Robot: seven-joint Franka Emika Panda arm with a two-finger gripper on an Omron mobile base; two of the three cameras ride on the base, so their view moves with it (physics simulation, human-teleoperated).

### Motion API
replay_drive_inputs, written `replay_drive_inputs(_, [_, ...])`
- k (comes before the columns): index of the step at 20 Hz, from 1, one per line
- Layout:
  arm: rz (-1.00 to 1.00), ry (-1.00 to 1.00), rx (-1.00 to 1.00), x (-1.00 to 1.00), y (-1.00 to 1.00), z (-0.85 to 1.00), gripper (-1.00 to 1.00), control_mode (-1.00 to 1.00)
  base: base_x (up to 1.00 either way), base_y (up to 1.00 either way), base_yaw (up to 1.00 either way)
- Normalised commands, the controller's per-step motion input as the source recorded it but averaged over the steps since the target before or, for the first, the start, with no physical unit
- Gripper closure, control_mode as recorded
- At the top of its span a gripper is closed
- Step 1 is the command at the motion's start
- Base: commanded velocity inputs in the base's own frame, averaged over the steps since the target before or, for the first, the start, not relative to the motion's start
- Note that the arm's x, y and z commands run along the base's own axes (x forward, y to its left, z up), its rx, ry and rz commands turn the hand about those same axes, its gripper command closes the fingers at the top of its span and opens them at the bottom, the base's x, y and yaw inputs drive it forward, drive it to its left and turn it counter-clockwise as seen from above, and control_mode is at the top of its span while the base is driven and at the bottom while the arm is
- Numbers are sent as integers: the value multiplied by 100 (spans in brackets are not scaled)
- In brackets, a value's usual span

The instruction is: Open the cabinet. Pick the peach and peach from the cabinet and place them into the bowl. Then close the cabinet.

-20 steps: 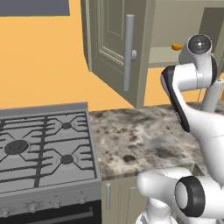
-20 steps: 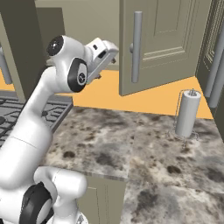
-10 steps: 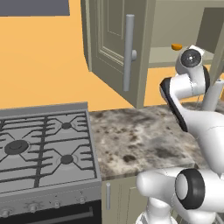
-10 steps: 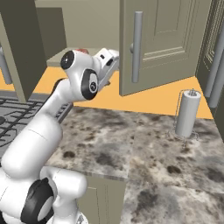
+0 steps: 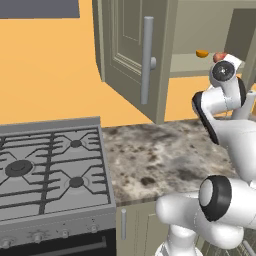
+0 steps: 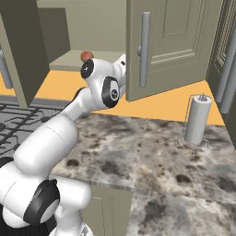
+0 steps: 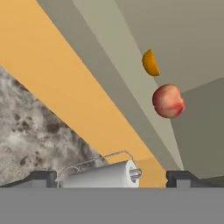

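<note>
Arm dropped lower | gripper (image 7: 111, 176) fingers spread, empty | hand view: reddish peach (image 7: 168, 101), paper-towel roll (image 7: 105, 175)

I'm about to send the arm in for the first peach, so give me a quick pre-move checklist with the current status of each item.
1. Cabinet doors open: ok, both swung wide.
2. Reddish-pink peach on the cabinet floor, unobstructed: ok.
3. Orange-yellow peach just beyond it, apart from the first: ok.
4. Gripper open and empty: ok, fingertips stand wide with nothing between them.
5. Gripper lined up on the peach: not ok, it sits off to one side in the hand view.
6. Bowl location: cannot tell.
7. Paper towel holder clear of the reach: ok, off to the side.
</note>
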Motion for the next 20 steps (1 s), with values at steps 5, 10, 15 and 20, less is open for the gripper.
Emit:
replay_drive_inputs(5, [-19, 0, -8, 9, -44, 0, -100, -100, 0, 0, 0])
replay_drive_inputs(10, [-26, 0, -7, 0, -61, 0, -100, -100, 0, 0, 0])
replay_drive_inputs(15, [-25, 0, -6, -5, -65, 0, -100, -100, 0, 0, 0])
replay_drive_inputs(20, [-23, 0, -2, -4, -69, 0, -100, -100, 0, 0, 0])
